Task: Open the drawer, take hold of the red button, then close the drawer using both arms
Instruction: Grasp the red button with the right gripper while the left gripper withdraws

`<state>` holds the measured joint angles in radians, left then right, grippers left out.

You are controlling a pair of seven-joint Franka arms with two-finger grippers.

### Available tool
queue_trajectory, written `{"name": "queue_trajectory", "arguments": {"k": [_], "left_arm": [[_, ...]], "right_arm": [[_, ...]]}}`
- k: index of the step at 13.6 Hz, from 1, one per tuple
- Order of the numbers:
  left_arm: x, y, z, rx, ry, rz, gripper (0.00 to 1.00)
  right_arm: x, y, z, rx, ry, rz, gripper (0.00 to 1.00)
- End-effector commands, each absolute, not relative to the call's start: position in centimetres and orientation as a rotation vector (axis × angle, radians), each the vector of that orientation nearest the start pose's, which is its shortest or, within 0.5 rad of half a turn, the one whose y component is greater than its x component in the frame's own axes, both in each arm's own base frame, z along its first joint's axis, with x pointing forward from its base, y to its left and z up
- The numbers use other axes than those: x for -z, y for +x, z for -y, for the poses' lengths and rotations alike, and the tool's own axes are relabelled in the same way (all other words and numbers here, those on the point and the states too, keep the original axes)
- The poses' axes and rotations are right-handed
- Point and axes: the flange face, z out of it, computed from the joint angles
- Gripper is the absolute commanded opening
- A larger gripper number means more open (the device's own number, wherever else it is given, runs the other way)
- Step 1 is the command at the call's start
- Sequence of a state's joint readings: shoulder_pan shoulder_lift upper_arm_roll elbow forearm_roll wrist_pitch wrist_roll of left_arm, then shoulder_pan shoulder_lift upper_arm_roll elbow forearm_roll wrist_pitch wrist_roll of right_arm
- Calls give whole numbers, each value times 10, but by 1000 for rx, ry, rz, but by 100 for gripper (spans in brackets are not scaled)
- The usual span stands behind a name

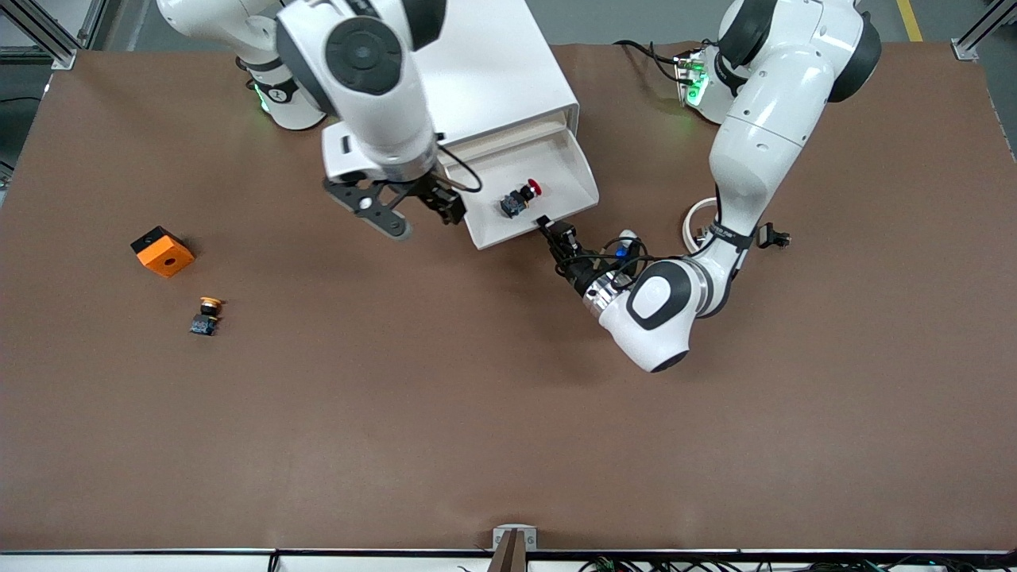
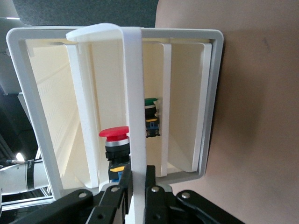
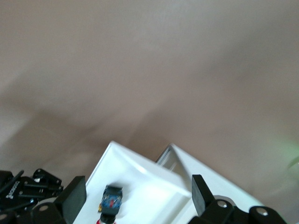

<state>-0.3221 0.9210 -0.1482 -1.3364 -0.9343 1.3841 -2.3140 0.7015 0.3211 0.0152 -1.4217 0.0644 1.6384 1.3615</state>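
Observation:
The drawer (image 1: 560,171) is pulled out of the white cabinet (image 1: 493,71) toward the front camera. The red-capped button (image 1: 520,199) lies on its side in the tray. My left gripper (image 1: 547,226) is shut on the drawer's front edge; in the left wrist view the gripper (image 2: 138,173) clamps the white front strip (image 2: 133,93), with the red button (image 2: 113,136) just inside. My right gripper (image 1: 421,216) is open and empty, up over the drawer's corner toward the right arm's end. In the right wrist view the gripper (image 3: 135,198) frames the button's dark body (image 3: 111,199) in the tray (image 3: 145,179).
An orange cube (image 1: 163,252) and a yellow-capped button (image 1: 208,315) lie on the brown table toward the right arm's end. A white ring (image 1: 697,218) lies by the left arm. A green-capped button (image 2: 150,103) sits in another drawer of the cabinet.

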Motion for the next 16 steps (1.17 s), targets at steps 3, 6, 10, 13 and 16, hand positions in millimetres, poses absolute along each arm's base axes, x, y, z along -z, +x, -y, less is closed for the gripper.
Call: {"name": "queue_trajectory", "arguments": {"k": [3,6,10,13,16], "left_arm": [[-222,581,352,-1511,-1085,1906,100],[-246,609,324,-1513,-1109,1982,100],[-289,654,252,-1324,-1221,2204,100],[-342,673,189,-1163,-1518,2297,100],[-367,693,127,-1047,-1607,2435,100]], "right_arm": [[-481,478,-469,-240,-2862,-1274,100],[-451,474,-485,-245,-2902,-1264,100],[-413,480,-503,-235,-2880,-1255,100],[-403,454,-525,-242,-2934,-1190,100],[-381,440,-526,-272,-2987,-1182,100]]}}
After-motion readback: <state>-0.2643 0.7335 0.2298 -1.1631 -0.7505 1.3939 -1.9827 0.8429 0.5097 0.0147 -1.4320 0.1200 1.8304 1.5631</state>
